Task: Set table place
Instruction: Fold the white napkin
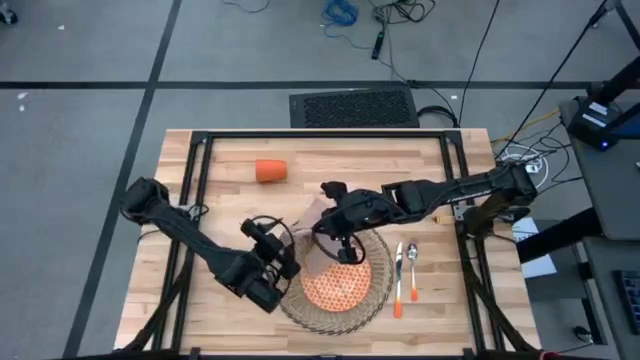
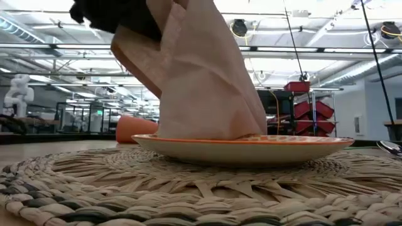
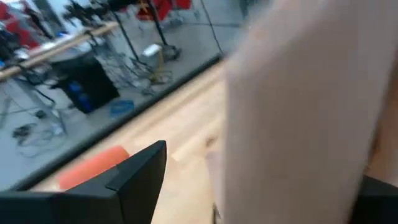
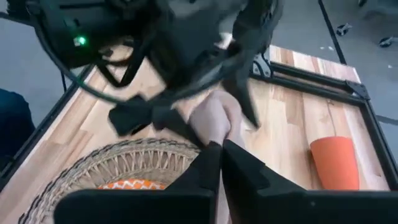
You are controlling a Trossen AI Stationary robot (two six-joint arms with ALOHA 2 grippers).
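On the desk (image 1: 225,150) we log placemat (image 1: 372,295) and plate (image 1: 335,288) set, the napkin (image 2: 201,81) hanging onto the plate. Right gripper (image 4: 221,149) is clamped on it; left gripper (image 1: 285,250) beside, fingers unreadable. Napkin step, we judge: next lower flat. Cup (image 1: 271,171) lies apart.

The right gripper (image 4: 221,163) pinches the beige napkin (image 4: 214,121) above the wicker placemat (image 4: 124,163), orange cup (image 4: 334,163) lying nearby

No legible text or labels anywhere
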